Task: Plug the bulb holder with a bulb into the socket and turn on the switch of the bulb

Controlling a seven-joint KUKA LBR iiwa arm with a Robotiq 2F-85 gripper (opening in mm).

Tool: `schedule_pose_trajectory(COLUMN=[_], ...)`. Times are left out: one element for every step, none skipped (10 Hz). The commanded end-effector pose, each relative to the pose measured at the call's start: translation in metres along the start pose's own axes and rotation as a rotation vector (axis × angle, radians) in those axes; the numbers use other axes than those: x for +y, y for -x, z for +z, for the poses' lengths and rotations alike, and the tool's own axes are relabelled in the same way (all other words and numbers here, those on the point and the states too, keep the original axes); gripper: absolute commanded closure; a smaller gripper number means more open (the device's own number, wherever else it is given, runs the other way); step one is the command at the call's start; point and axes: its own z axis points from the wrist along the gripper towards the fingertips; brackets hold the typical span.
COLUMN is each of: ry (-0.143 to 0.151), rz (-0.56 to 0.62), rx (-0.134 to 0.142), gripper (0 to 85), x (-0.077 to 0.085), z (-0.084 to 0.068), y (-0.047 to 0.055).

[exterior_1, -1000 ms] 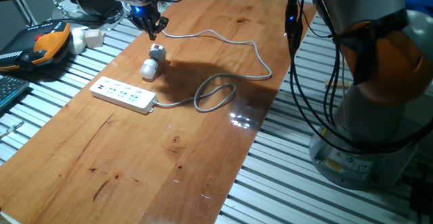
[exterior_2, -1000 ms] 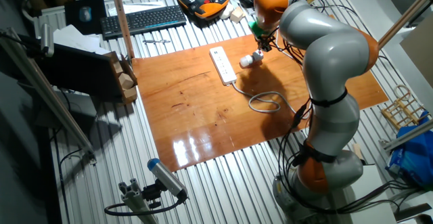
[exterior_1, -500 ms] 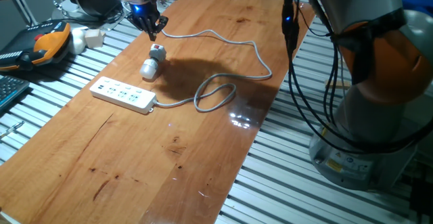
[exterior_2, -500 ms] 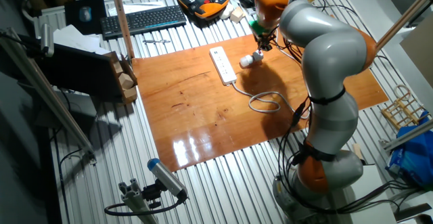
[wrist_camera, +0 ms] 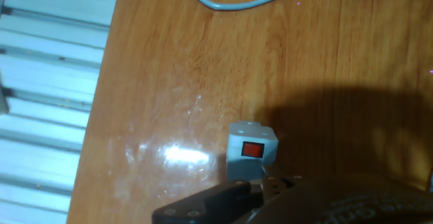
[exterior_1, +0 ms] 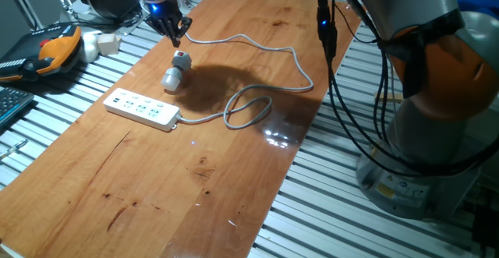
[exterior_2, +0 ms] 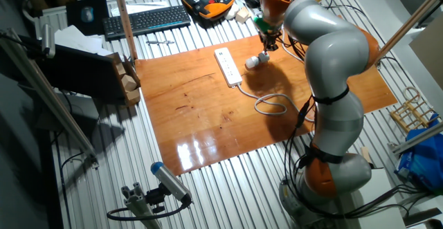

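In one fixed view the bulb holder (exterior_1: 175, 71) lies on its side on the wooden table (exterior_1: 234, 172), bulb end toward the socket (exterior_1: 143, 108), boxy end toward the gripper (exterior_1: 177, 33) poised just above, holding nothing. The other fixed view shows the same pair (exterior_2: 256, 60), small. The hand view reveals the red switch (wrist_camera: 252, 149); finger spread cannot be told.

The gripper (exterior_1: 178, 28) has stayed just above the bulb holder (exterior_1: 175, 71). The big arm (exterior_2: 325, 49) has leaned over, and its hanging black cables (exterior_1: 331, 71) have swung left
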Motion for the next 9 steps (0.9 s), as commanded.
schedule_pose_trajectory(ry=[-0.002,-0.003,-0.004,-0.003,0.000,0.006,0.007,0.007,0.012], rz=[0.024,0.049,0.070,0.080,0.083,0.083,0.086,0.081,0.078], rx=[-0.008,-0.016,-0.034,-0.050,-0.052,-0.058,-0.063,-0.060,-0.058], gripper=[85.0,85.0,85.0,85.0,85.0,85.0,85.0,85.0,85.0], x=[0.0000,0.0000,0.0000,0.0003,0.0019,0.0021,0.0021,0.0022,0.0028], z=[0.0000,0.0000,0.0000,0.0003,0.0025,0.0036,0.0032,0.0030,0.0036], y=[0.0002,0.0002,0.0002,0.0004,0.0020,0.0027,0.0023,0.0021,0.0023])
